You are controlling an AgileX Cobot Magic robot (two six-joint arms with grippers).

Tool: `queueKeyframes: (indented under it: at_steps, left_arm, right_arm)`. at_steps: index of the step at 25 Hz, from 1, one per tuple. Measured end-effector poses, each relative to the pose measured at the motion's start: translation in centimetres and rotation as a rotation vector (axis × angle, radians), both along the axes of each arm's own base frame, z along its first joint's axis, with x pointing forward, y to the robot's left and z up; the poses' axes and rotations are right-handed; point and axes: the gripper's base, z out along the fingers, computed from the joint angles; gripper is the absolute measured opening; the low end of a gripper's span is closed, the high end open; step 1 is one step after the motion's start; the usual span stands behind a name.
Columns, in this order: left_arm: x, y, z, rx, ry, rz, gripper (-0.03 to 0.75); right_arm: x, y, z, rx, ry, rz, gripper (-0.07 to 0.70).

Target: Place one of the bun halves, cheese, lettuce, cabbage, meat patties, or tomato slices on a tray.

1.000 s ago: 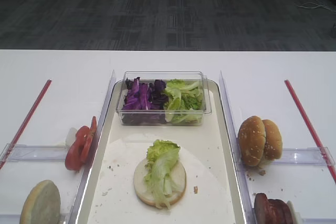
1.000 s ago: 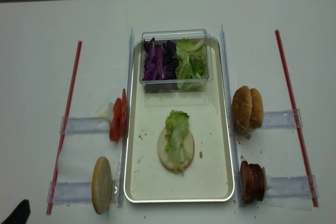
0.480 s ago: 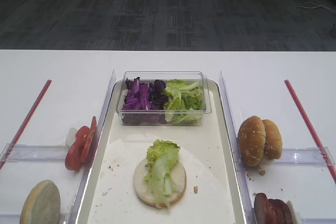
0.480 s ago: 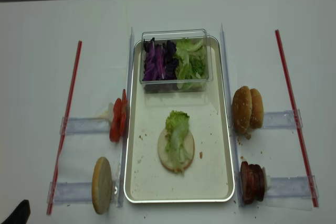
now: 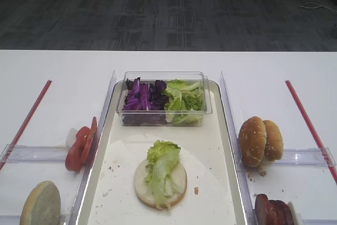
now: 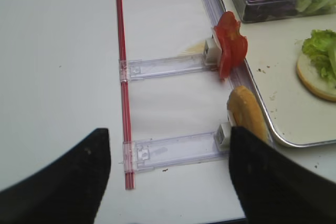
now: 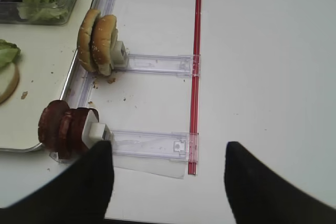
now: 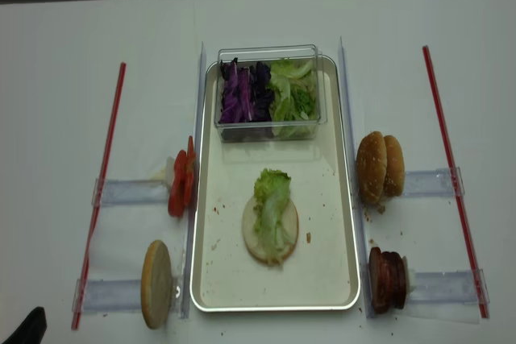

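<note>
- The lettuce [image 5: 162,168] is already down: one ruffled green clump lying on a single pale bun base [image 5: 160,184] on the tray [image 8: 347,223], toward its near end.
- I judge the leaf light, limp and springy; it will crush or tear if nipped at the frill. I'd pinch it low across the whitish rib, taking the whole clump.
- More lettuce shares the clear tub [image 5: 163,98] with the purple cabbage [image 5: 143,98] at the tray's far end; loose shreds, which I expect to scatter.
- Bun halves: two seeded domes [image 7: 97,40] upright on the right rail, one pale half [image 6: 245,114] on edge on the left rail, plus the base. Soft, easily dented; grip across the edge.
- Meat patties [image 7: 62,128]: I count three, though the stack is tight and it may be otherwise. Probably greasy.
- Tomato slices [image 6: 231,45]: two or three, overlapping; wet and fragile.
- I see no cheese.
- Right gripper [image 7: 167,182] and left gripper [image 6: 169,174]: both spread wide, pinching nothing, over bare table.
</note>
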Motion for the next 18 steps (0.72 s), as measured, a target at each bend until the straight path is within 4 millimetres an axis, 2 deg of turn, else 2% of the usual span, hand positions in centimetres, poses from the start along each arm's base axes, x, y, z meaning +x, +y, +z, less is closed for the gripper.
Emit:
queueKeyframes:
  at_steps: [5, 10, 18]
  left_arm:
    - [0.0, 0.0, 0.0, 0.0, 0.0, 0.0, 0.456]
    - [0.0, 0.0, 0.0, 0.0, 0.0, 0.0, 0.456]
    - [0.0, 0.0, 0.0, 0.0, 0.0, 0.0, 0.456]
  right_arm:
    - [0.4, -0.2, -0.2, -0.022, -0.017, -0.019, 0.438]
    - [1.2, -0.3, -0.6, -0.026, -0.06, -0.028, 0.434]
    - [1.3, -0.3, -0.6, -0.025, -0.073, -0.029, 0.433]
